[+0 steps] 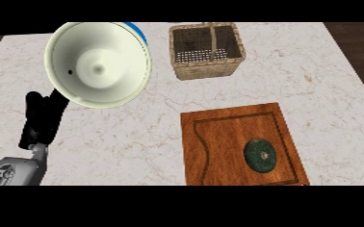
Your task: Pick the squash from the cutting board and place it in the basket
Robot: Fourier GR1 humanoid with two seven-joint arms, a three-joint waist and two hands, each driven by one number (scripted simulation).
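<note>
At the lower left edge a grey forearm (18, 170) is seen, and above it the black left hand (39, 120) is held upright. Its fingers are straight and kept close together, and nothing is grasped in them. The fingertips are found just beside the lower left rim of a large white bowl (99, 65); whether they touch it cannot be told. The bowl is tilted towards the view, so that its pale inside is shown, and a blue outer edge is seen at its upper right. The squash (261, 155), dark green and round, is laid on the wooden cutting board (220, 134), in the board's lower right part, within the carved groove. The board is placed at the lower right of the marble counter (128, 139). The woven basket (206, 69) is set beyond the board, well apart from it and near the bowl's right side. It is one open compartment, with a handle arching over it.
</note>
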